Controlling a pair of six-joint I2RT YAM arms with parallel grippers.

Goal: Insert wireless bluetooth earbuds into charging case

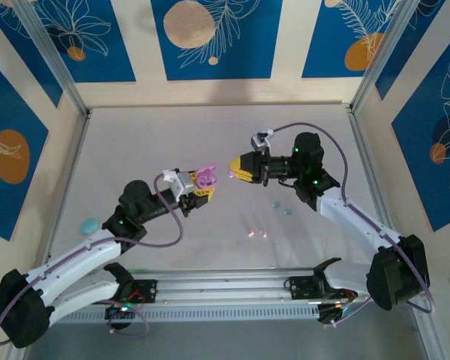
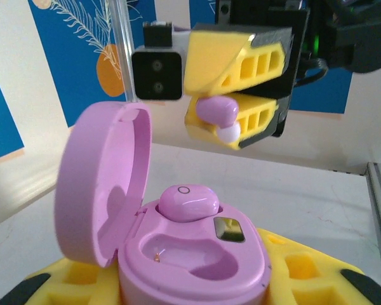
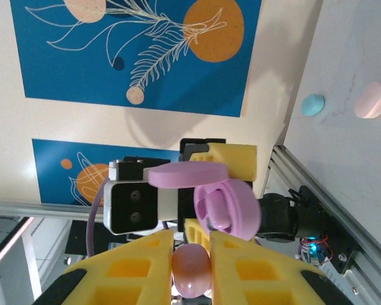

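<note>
My left gripper is shut on the purplish-pink charging case, held above the table with its lid swung open. One purplish-pink earbud sits in the far slot; the near slot is empty. My right gripper faces the case from the right, a short gap away, and is shut on a second purplish-pink earbud, which is also in the left wrist view. Two light blue earbuds and two peach-pink earbuds lie on the table.
A light blue pebble-shaped case lies on the table left of the left arm. In the right wrist view it lies beside a peach-pink case. An aluminium rail runs along the near edge; patterned walls enclose the table.
</note>
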